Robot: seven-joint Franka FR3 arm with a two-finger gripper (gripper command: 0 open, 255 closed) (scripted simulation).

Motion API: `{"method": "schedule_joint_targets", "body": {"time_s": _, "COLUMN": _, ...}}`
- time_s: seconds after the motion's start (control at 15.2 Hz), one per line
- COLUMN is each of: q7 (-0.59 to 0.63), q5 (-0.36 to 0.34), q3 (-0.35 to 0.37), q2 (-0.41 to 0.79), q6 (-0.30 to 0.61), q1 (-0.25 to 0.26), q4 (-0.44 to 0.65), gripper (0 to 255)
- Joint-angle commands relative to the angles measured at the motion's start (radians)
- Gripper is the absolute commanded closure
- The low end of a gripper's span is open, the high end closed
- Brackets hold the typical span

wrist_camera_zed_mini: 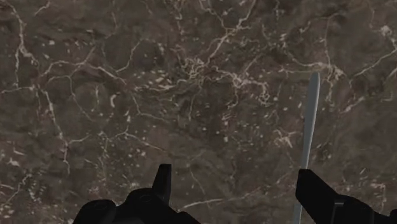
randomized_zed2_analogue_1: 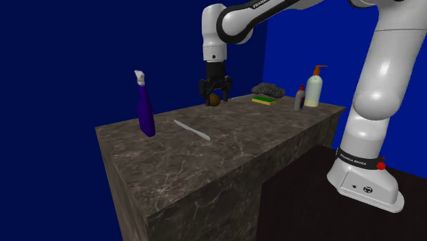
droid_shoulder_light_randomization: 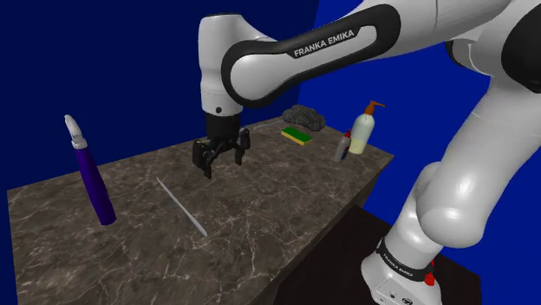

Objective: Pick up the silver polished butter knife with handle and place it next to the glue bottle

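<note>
— What is the all-black two-finger gripper (droid_shoulder_light_randomization: 224, 165) up to?
— It hangs above the dark brown veined-stone tabletop (droid_shoulder_light_randomization: 286, 199), near its middle. The fingers stand wide apart with nothing between them.
— And the slim silver butter knife (droid_shoulder_light_randomization: 182, 208)?
— It lies flat on the stone near the gripper, toward the end where the tall purple spray bottle (droid_shoulder_light_randomization: 91, 173) stands. In the wrist view it lines up with one finger, not the gap.
— The small grey, red-capped glue bottle (droid_shoulder_light_randomization: 343, 147)?
— It stands by a corner at the opposite end, well apart from the knife. Nothing is done yet: grasp, lift, carry and set-down all remain.
</note>
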Motion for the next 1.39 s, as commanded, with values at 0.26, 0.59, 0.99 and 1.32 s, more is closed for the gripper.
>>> {"method": "schedule_joint_targets", "body": {"time_s": 0.26, "q7": 0.119, "q5": -0.075, "q3": 0.040, "q2": 0.225, "q6": 0.039, "q1": 0.058, "q4": 0.170, "gripper": 0}}
{"method": "schedule_joint_targets", "body": {"time_s": 0.59, "q7": 0.162, "q5": -0.112, "q3": 0.042, "q2": 0.325, "q6": 0.063, "q1": 0.093, "q4": 0.239, "gripper": 0}}
{"method": "schedule_joint_targets", "body": {"time_s": 0.99, "q7": 0.173, "q5": -0.129, "q3": 0.035, "q2": 0.357, "q6": 0.129, "q1": 0.099, "q4": 0.202, "gripper": 0}}
{"method": "schedule_joint_targets", "body": {"time_s": 1.32, "q7": 0.174, "q5": -0.130, "q3": 0.035, "q2": 0.357, "q6": 0.129, "q1": 0.099, "q4": 0.202, "gripper": 0}}
